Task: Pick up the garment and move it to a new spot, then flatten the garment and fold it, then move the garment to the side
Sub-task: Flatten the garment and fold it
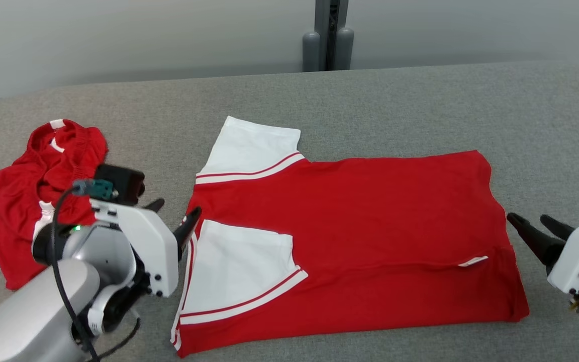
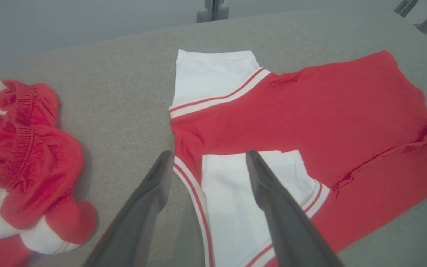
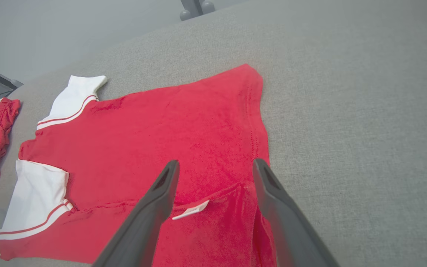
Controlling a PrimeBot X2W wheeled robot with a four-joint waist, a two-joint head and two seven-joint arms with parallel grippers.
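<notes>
**Head view.** A red short-sleeved jersey with white, red-striped sleeves (image 1: 360,221) lay spread across the middle of the grey cloth-covered table (image 1: 420,100). Its sleeve end pointed toward the left edge and its hem toward the right, and its near long side came close to the near edge. The near side looked turned over onto the body, with one white sleeve lying on top of the red. The other sleeve stuck out toward the far edge. A small white label (image 1: 473,261) showed near the hem. A second, crumpled red-and-white garment (image 1: 28,191) sat apart by the left edge.

The left gripper (image 1: 179,207) hung at the jersey's sleeve end with fingers spread and one tip at the cloth edge; contact was unclear. The right gripper (image 1: 526,217) hovered just off the hem, fingers spread, nothing between them.

**Left wrist view.** Two dark fingers stood wide apart, straddling the striped edge and the folded-in sleeve. They were angled down across the jersey and held nothing.

**Right wrist view.** The fingers stood wide apart above the hem and label, slanting down toward the cloth, and held nothing.

**Handling, as judged.** The jersey looked like a light, limp knit with no stiffness. It would sag, and its layers could slide apart when lifted. It is best pinched through all layers at both ends of one long edge, one gripper per end, and kept taut between them.
</notes>
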